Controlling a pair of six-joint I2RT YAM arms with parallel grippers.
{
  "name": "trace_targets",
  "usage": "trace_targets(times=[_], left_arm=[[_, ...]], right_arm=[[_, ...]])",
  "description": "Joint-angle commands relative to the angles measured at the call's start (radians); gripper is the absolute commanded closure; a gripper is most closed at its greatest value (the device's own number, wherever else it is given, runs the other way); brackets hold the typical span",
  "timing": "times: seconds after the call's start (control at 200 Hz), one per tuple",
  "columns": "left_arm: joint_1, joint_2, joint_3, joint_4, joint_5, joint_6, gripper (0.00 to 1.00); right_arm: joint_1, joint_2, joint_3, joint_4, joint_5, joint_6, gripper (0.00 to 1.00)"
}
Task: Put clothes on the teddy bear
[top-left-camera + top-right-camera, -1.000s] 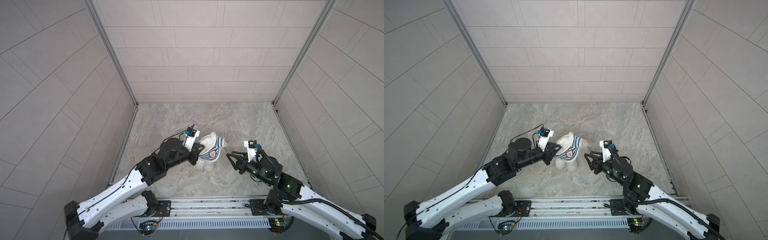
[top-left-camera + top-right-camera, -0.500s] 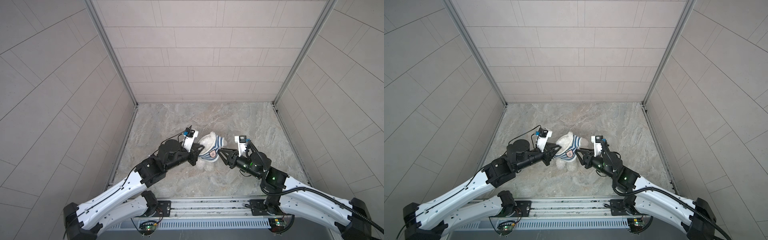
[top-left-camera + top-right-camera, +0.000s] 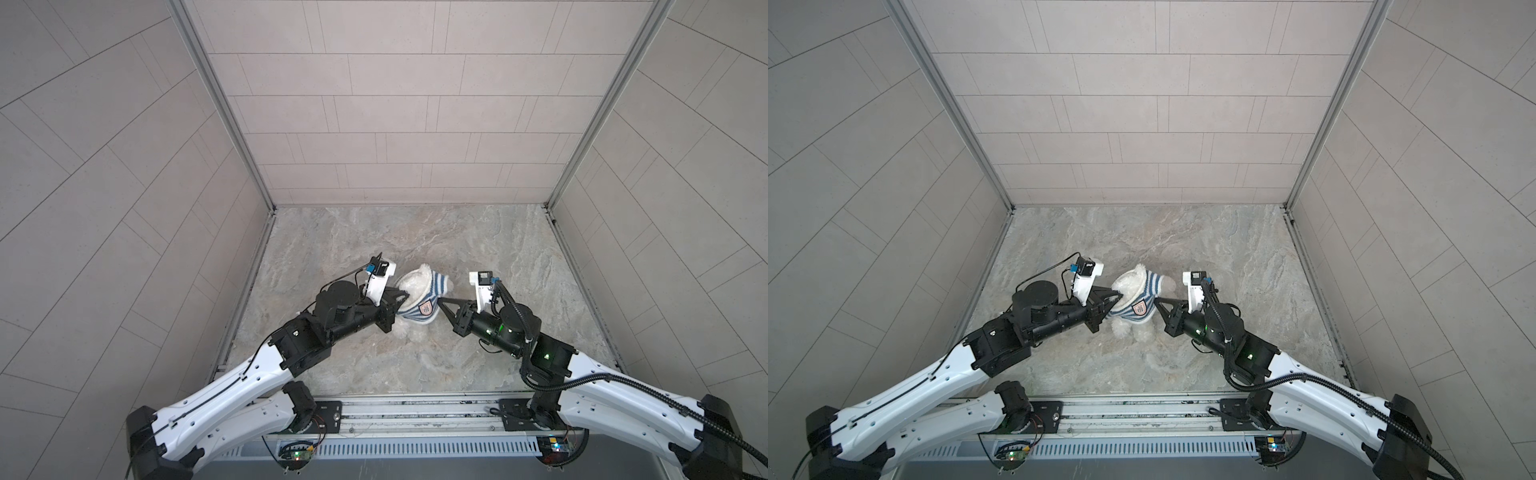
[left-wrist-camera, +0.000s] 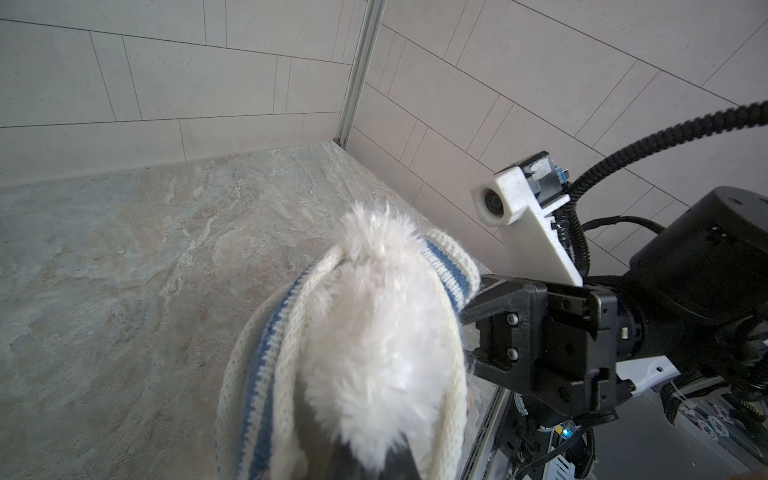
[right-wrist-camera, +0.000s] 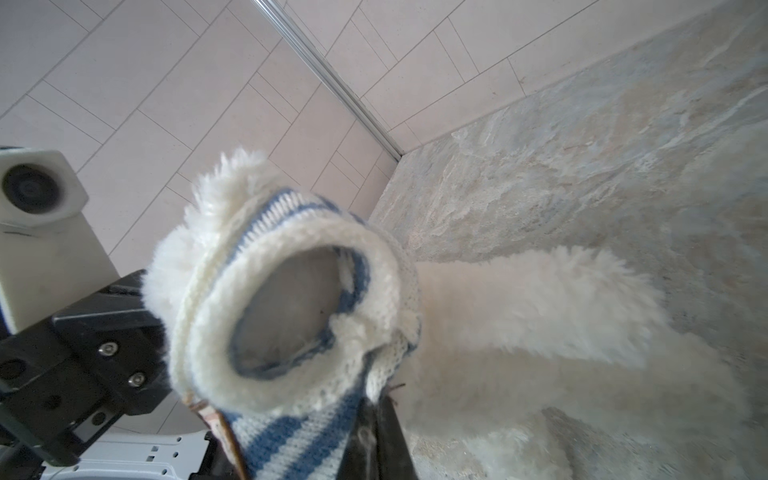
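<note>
On the grey marbled tabletop (image 3: 415,232), just 6 o'clock of centre, we see the white teddy bear (image 3: 412,282), legs toward 6 o'clock. A striped shirt (image 3: 419,308) rings its head, one ear poking out. The left gripper (image 3: 400,306) at the bear's 9 o'clock and the right gripper (image 3: 442,300) at 3 o'clock are each clamped tight on the hem, we judge to stretch it and draw it down.
</note>
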Motion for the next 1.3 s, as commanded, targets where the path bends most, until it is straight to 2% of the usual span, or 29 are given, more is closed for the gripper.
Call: trace_targets(times=[0.0, 0.105, 0.235, 0.406, 0.621, 0.771, 0.896, 1.021, 1.156, 1.297], left_arm=[[-0.006, -0.037, -0.004, 0.064, 0.008, -0.001, 1.00], [-0.006, -0.044, -0.009, 0.060, 0.009, -0.002, 1.00], [-0.006, -0.063, -0.029, 0.070, 0.017, -0.005, 1.00], [-0.006, -0.096, -0.057, 0.095, 0.034, -0.016, 1.00], [-0.006, -0.153, -0.093, 0.164, 0.080, -0.035, 1.00], [-0.006, -0.169, -0.104, 0.225, 0.165, -0.044, 1.00], [-0.006, -0.158, -0.100, 0.235, 0.188, -0.045, 1.00], [-0.006, -0.179, -0.092, 0.237, 0.163, -0.052, 1.00], [-0.005, -0.223, -0.068, 0.197, 0.082, -0.061, 1.00], [0.000, -0.231, -0.051, 0.187, 0.006, -0.107, 1.00]], right_arm=[[0.000, -0.041, -0.031, -0.138, 0.112, -0.028, 1.00], [-0.013, -0.063, -0.083, -0.225, 0.190, -0.046, 1.00], [-0.059, -0.065, -0.127, -0.249, 0.199, -0.068, 1.00], [-0.110, 0.019, -0.093, -0.272, 0.176, -0.127, 1.00], [-0.117, 0.166, -0.040, -0.270, 0.166, -0.175, 1.00], [-0.117, 0.271, 0.058, -0.251, 0.119, -0.259, 1.00], [-0.084, 0.370, 0.214, -0.300, 0.110, -0.304, 1.00], [-0.085, 0.408, 0.248, -0.318, 0.088, -0.305, 1.00], [-0.098, 0.376, 0.162, -0.282, 0.148, -0.290, 1.00], [-0.134, 0.344, 0.089, -0.258, 0.132, -0.303, 1.00]])
